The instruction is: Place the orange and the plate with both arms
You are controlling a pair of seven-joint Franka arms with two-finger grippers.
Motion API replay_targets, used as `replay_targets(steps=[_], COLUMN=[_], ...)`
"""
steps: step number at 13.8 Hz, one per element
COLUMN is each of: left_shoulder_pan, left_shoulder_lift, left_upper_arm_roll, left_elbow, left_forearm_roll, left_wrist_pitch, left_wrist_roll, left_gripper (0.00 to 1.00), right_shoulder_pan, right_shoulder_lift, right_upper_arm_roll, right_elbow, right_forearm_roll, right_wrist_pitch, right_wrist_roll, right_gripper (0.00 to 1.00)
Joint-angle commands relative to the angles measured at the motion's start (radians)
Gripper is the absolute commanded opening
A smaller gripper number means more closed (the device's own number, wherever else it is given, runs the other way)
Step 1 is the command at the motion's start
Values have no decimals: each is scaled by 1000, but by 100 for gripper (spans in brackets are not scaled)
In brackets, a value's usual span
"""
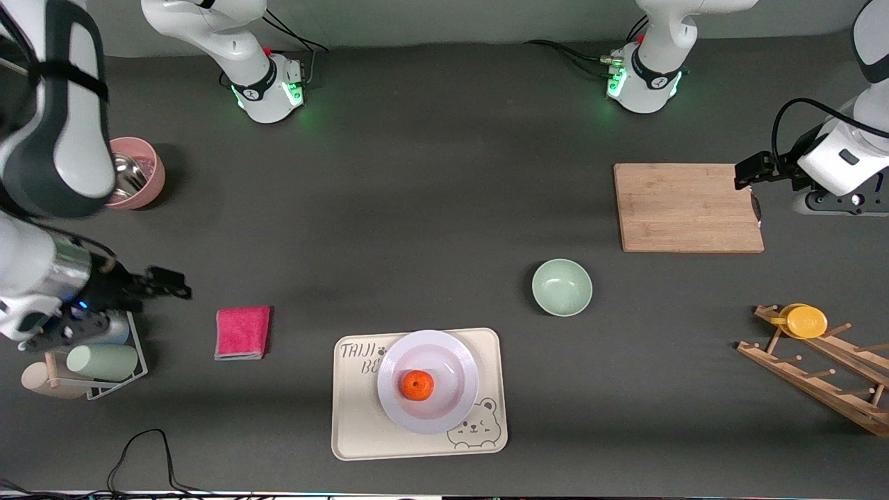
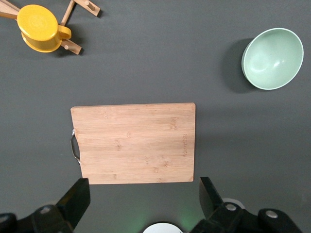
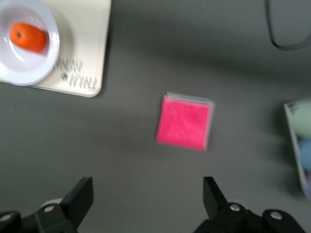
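The small round bright-orange fruit [image 1: 417, 385] is judged light, firm yet slightly yielding, and prone to rolling; it would best be taken across its middle with gentle pressure. The round shallow white plate [image 1: 455, 410] is judged rigid, smooth, slippery and breakable; its wide rim is the only sensible place to be gripped, and it should be kept level while the fruit sits in it.

The fruit lies in the well of the plate, a little off centre. The plate rests on the beige rectangular tray with a bear drawing [image 1: 354, 434], which lies close to the desk edge nearest the front camera, about midway along it. The fruit's skin is seen as glossy and dimpled, the plate as faintly lavender with a soft sheen.

The left gripper [image 2: 142, 197] hangs over the pale rectangular bamboo cutting board [image 1: 687, 207], toward the left arm's end of the desk, with its jaws spread apart and empty. The right gripper [image 3: 148, 199] hangs near the folded pink cloth [image 1: 242, 332], toward the right arm's end, jaws likewise spread and holding nothing.
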State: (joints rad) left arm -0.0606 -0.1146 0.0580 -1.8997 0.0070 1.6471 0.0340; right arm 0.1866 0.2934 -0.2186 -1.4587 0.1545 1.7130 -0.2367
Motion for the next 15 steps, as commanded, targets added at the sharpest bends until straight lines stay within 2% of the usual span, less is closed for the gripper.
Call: replay_targets(steps=[1, 4, 7, 15], left_shoulder_pan=[2, 2, 2, -2], left_shoulder_lift=[6, 10, 21, 29], left_upper_arm_roll=[0, 0, 0, -4], left_elbow=[14, 22, 33, 96], left_forearm_roll=[4, 5, 7, 7], left_wrist_pitch=[5, 6, 3, -26], left_wrist_roll=[17, 17, 12, -9], left_gripper=[100, 100, 100, 100], right_shoulder_pan=[-71, -139, -133, -133], right_shoulder_lift=[-153, -243, -266, -280], right_upper_arm_roll=[94, 159, 157, 151], right_elbow=[-130, -186, -192, -192], right_forearm_roll=[-104, -153, -178, -178], right_wrist_pitch=[-19, -47, -84, -101], right_wrist_roll=[62, 105, 141, 165], right_gripper=[100, 100, 100, 100])
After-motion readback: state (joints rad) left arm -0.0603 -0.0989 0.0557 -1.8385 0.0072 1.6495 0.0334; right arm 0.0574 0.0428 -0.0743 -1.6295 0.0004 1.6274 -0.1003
